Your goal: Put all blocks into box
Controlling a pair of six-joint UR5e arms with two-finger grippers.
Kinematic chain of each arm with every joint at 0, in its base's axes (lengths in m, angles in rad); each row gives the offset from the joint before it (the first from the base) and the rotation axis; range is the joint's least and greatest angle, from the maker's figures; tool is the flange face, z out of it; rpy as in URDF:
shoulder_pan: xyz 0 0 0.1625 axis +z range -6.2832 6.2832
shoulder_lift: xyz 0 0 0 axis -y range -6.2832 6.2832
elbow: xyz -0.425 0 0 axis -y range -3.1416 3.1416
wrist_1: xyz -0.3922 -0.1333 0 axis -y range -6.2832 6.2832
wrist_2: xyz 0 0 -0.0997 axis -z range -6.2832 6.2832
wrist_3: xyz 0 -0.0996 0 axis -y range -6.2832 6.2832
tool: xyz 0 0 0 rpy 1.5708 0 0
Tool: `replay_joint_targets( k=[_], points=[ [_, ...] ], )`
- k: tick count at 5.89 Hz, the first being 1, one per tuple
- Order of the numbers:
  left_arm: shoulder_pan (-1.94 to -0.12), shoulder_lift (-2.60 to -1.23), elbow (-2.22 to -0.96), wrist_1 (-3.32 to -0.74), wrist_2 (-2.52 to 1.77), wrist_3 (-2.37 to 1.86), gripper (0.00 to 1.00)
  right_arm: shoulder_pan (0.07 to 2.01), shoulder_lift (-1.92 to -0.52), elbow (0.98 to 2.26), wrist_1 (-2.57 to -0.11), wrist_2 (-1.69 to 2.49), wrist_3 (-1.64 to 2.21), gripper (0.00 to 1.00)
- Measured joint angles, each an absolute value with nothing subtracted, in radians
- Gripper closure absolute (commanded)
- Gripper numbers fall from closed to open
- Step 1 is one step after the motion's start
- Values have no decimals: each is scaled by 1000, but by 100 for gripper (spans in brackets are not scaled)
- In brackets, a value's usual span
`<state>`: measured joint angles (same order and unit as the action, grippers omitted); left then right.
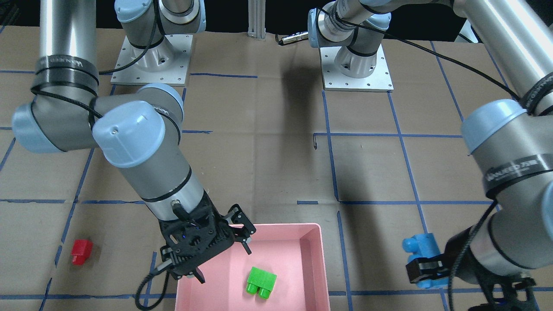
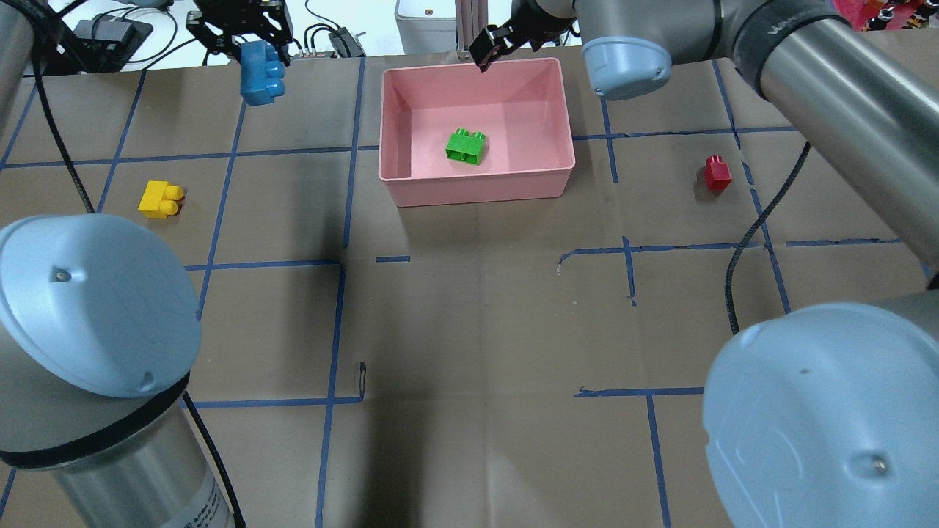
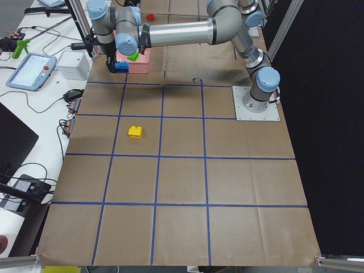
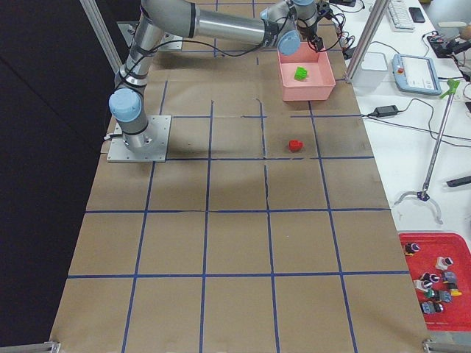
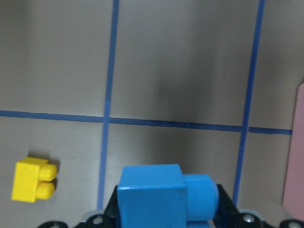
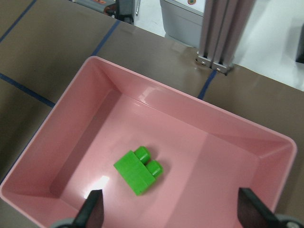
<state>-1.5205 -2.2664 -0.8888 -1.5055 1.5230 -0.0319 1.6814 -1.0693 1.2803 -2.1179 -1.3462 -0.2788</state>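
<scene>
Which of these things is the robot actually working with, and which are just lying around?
In the job: green studded plastic brick, light blue brick, yellow brick, small red brick, pink plastic tray.
Lying about: grey touchscreen tablet, small white box, red bin of small parts.

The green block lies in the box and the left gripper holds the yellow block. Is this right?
No: the left gripper holds the blue block, not the yellow block, which lies on the table. The overhead view shows it. The green block does lie in the box.
</scene>
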Motion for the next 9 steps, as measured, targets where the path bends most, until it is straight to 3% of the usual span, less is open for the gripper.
replay_joint_targets(
  k=[1,2,4,6,9],
  points=[
    [-1605,-2273,-887,-1501,1526,-127,86,1606,-1138,1292,-1923,-1407,-281,0],
    [-1677,-2288,-889,-1487,1528,-202,76,1532,-1191,1316,-1821,-1466,-284,1],
    [-1739,-2374,-897,-1332,1533,-253,16,1376,-1223,1441,-1849,-1591,-289,1],
    [-1746,-2413,-900,-1200,1544,-271,2,1303,-1206,1638,-2135,-1608,-305,0],
    [-1697,-2244,-913,-1422,1600,-258,1,1299,-1115,1764,-2378,-1552,-193,4]
  ],
)
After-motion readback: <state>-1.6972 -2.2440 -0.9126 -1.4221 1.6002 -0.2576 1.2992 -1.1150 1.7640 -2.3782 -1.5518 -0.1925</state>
